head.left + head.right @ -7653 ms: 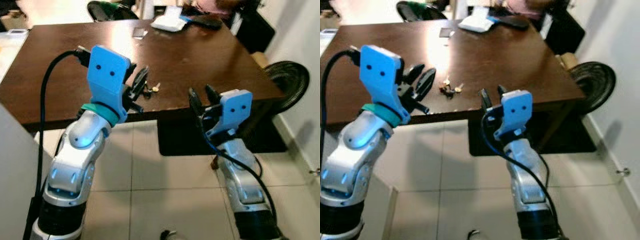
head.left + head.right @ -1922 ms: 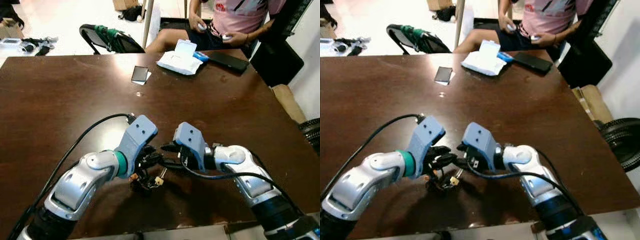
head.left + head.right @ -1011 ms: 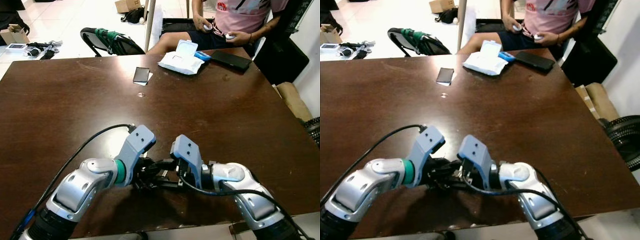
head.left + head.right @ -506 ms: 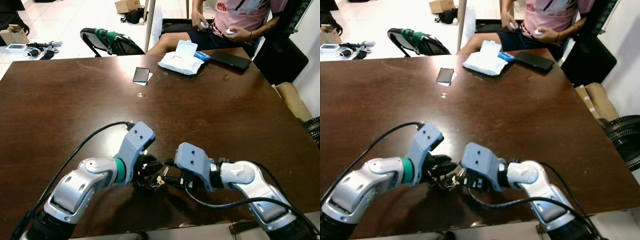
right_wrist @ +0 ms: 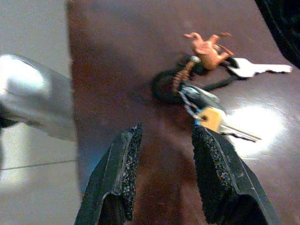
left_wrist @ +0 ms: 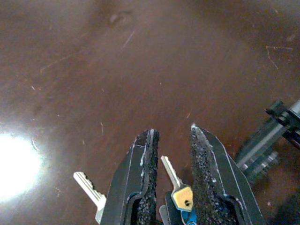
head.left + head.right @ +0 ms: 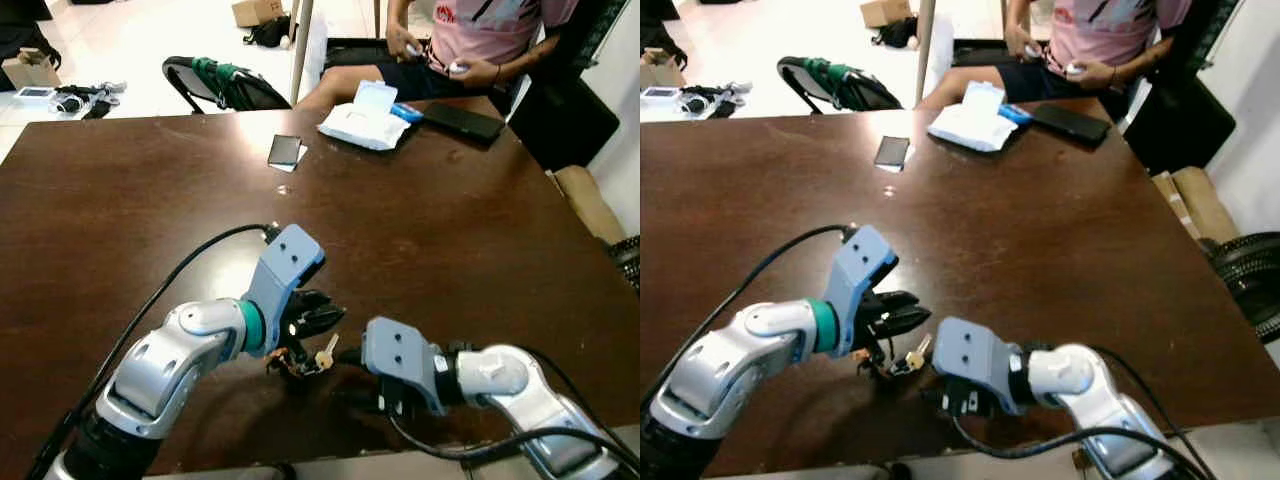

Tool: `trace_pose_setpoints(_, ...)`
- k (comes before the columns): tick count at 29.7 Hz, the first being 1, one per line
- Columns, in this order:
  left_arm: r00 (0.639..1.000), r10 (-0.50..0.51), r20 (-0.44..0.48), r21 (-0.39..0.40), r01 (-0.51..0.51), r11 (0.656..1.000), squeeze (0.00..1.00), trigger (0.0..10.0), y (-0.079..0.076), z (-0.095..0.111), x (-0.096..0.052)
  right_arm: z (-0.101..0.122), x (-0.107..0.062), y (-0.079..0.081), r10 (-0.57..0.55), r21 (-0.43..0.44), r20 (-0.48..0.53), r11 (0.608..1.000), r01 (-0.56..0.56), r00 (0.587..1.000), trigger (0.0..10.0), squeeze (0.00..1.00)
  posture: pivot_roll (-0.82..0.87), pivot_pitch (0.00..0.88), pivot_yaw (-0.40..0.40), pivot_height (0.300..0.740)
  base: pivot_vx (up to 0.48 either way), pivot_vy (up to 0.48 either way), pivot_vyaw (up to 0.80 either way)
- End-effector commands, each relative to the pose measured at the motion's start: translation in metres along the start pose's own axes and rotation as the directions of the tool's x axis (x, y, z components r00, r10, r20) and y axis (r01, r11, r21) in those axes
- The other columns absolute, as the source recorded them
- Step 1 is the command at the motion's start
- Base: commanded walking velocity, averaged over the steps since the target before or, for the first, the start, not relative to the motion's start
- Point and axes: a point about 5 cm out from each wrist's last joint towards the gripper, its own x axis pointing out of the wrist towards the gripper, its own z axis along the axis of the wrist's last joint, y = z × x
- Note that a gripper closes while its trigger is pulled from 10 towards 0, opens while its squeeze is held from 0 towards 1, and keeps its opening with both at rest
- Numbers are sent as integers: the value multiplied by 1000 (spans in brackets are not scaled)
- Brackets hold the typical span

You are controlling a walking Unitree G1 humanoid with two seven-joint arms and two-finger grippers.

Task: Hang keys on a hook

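Hovering over the keys on the brown table, left gripper fingers slightly apart, right gripper at 3 o'clock, spread, nothing held

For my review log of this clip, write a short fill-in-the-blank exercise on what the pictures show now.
1. The keys lie on the dark ____ table.
2. The ____ claw hovers right over the keys.
3. The right claw has its fingers ____, holding nothing.
4. On the bunch hangs a small ____ charm.

Missing words: wooden; left; open; orange

Keys lie on the table, between both end effectors.
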Motion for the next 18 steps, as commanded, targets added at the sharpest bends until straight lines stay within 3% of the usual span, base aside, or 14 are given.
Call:
trace_pose_setpoints(1, 1000, 2, -31, -6, -3, 1000, 0, 10000, 0, -7, 4, 6, 2, 5, 44, 9, 38, 999, -44, 998, 10000, 0, 70, 22, 141, 740, 0, 0, 0)
trace_pose_setpoints(12, 999, 16, -47, -8, -17, 1000, 0, 10000, 3, -10, 5, 1, 3, 2, 41, 40, 32, 998, -42, 999, 10000, 0, 75, 24, 143, 740, 0, 0, 0)
trace_pose_setpoints(16, 999, 21, -50, -14, -22, 1000, 0, 10000, 3, -11, 4, -3, -3, -10, -27, 58, 20, 998, 26, 999, 10000, 0, 73, 30, 145, 740, 0, 0, 0)
trace_pose_setpoints(18, 999, 21, -50, -16, -22, 1000, 0, 10000, 3, -11, 4, 4, 1, -24, -95, 75, 26, 993, 93, 995, 10000, 0, 70, 30, 146, 740, 0, 0, 0)
